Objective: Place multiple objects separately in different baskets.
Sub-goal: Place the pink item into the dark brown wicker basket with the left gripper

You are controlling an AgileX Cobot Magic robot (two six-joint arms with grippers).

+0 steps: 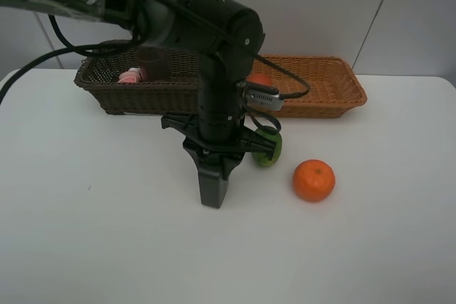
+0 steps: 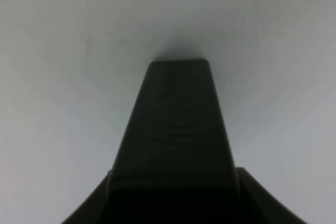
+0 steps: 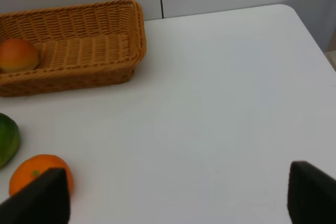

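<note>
Left gripper (image 1: 214,191) stands closed, tip just above the surface (image 1: 85,233), hold untellable, while right gripper (image 3: 176,192) gapes empty, probably readied for the orange (image 1: 313,180).

Green fruit (image 1: 269,149), orange-tan basket (image 1: 329,108)

1. The smooth white table (image 1: 85,247) carries 2 baskets and 2 loose fruits.
2. A deep dark brown woven wicker basket (image 1: 135,94) and a shallower orange-tan woven wicker basket (image 1: 335,97) stand side by side at its far side.
3. In front of the baskets, a green oval fruit (image 1: 269,151) and a round orange (image 1: 313,180) lie near each other, not touching.
</note>
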